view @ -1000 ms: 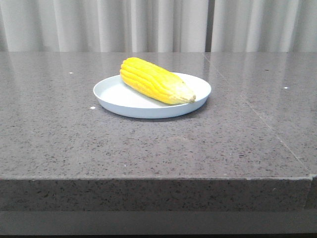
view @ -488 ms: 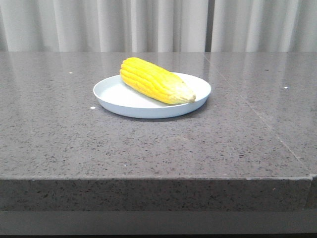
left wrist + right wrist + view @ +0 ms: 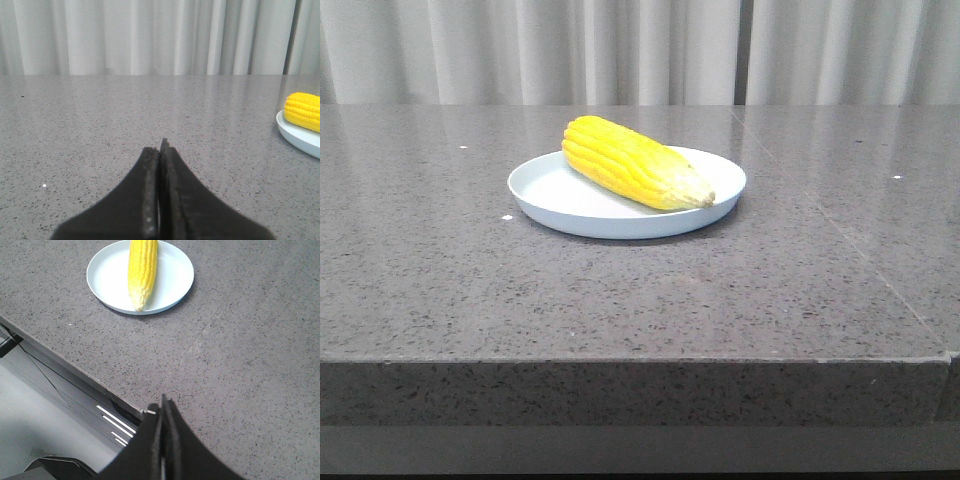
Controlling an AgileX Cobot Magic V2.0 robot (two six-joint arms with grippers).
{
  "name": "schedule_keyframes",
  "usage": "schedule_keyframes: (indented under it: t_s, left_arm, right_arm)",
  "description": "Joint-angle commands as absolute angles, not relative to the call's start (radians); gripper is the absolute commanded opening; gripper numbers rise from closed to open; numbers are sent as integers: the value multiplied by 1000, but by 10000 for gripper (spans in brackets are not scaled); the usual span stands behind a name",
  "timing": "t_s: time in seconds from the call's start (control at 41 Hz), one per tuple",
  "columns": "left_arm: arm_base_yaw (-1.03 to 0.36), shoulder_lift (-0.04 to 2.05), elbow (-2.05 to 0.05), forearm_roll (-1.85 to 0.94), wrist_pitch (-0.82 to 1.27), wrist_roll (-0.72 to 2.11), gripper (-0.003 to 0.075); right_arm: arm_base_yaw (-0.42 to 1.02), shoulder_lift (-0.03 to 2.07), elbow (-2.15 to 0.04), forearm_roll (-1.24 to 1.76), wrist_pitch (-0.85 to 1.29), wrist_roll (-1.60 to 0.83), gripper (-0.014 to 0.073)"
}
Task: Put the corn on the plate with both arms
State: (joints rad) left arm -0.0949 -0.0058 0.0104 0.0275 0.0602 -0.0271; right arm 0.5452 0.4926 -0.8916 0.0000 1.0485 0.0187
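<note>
Nearest the robot runs the front edge of the grey speckled surface (image 3: 620, 300), a sharp drop-off well short of the plate (image 3: 560, 200). The right gripper (image 3: 161, 412) hangs about over that edge, its fingers pressed together on nothing, well apart from the plate. The left gripper (image 3: 160, 150) is likewise closed and empty, low over bare stone, with the plate off to one side and not close.

Beyond them, the corn (image 3: 635, 162) lies on its side in the plate, resting diagonally, its paler tapered tip toward the plate's right front rim and its blunt end over the back left. By the look of things the placing is done.

Judged by eye, the cob is stiff, light and round enough to roll, with ridged kernels offering some purchase; a hold across its thick middle, or one at each end, seems soundest. The plate is shallow and might slide if nudged. Open stone surrounds the plate on every side; behind it hangs a pale curtain (image 3: 640, 50).
</note>
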Motion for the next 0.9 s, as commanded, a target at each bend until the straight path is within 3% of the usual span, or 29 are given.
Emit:
schedule_keyframes:
  t_s: [0.0, 0.756, 0.878]
  left_arm:
    - [-95, -20, 32, 18, -25, -25, -20]
    - [-95, -20, 32, 18, -25, -25, -20]
    - [-95, -20, 32, 18, -25, -25, -20]
  right_arm:
    - [547, 498, -911, -13, 986, 13, -86]
    - [550, 480, -891, -12, 968, 13, -86]
    - [490, 422, -825, 0, 936, 13, -86]
